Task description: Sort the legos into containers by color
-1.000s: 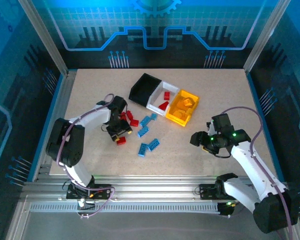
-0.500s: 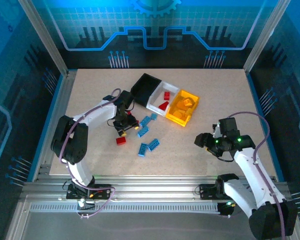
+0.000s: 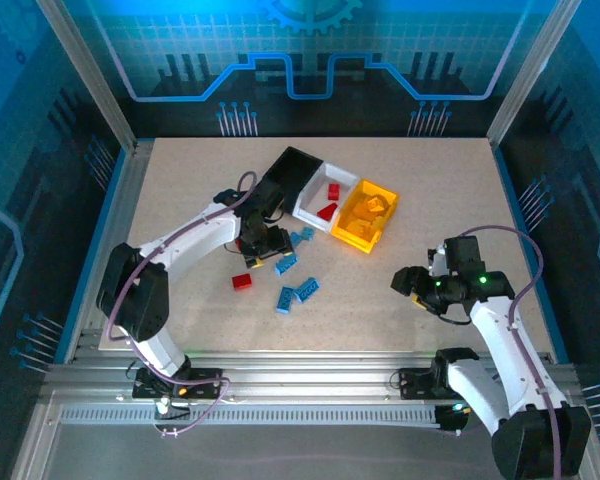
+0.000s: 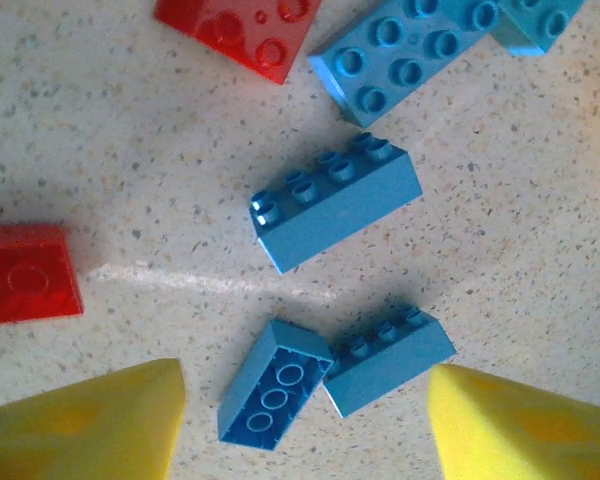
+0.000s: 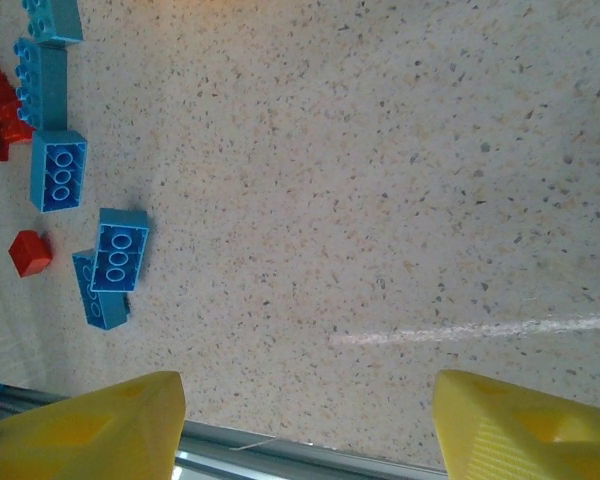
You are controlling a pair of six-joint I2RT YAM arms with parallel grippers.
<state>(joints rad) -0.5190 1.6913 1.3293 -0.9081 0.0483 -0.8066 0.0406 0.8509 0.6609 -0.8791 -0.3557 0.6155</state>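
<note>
Gaping empty, both jaws, blue legos (image 4: 335,205) beneath left pair, containers (image 3: 290,172) seen overhead

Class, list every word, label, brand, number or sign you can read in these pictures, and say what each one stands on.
None can be read.
Studs of the blue plastic bricks: lettering, if any, too blurred.
The blue back wall panel: gear and circuit-line drawing, no words.
The row of black, white and yellow-orange plastic bins: no labels seen.
</note>
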